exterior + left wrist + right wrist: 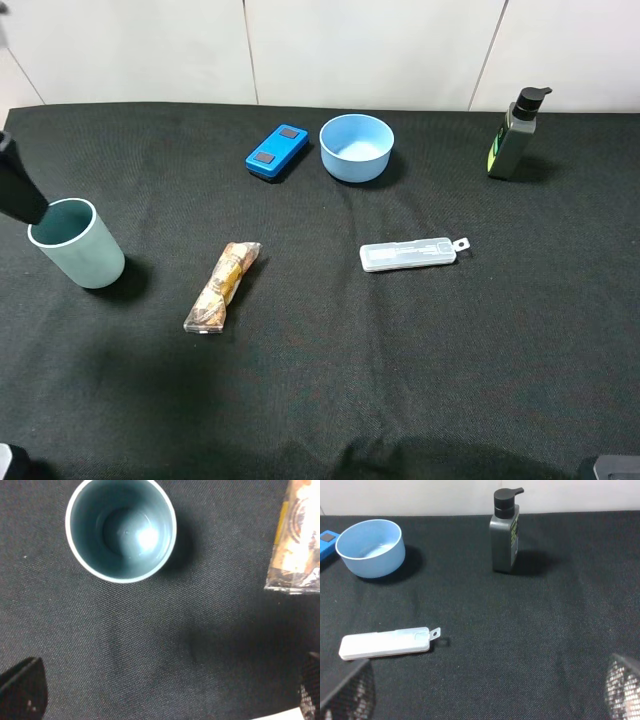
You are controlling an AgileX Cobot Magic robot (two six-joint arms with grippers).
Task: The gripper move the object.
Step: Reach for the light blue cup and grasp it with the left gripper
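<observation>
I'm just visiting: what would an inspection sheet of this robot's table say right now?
Surface: black cloth, slightly wrinkled.
Job's things: teal cup, upright, empty, on the left side.
Clutter: blue bowl, blue device, snack packet, clear case, pump bottle.
End effectors: left end effector open, cup outside its fingers; right end effector open, holding nothing.
Cables: nothing seen.
Surroundings: white wall behind.

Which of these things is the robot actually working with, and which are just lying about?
In the job: teal cup; left jaws, open near it.
Lying about: blue bowl, blue box, wrapped snack, clear case, pump bottle.
</observation>
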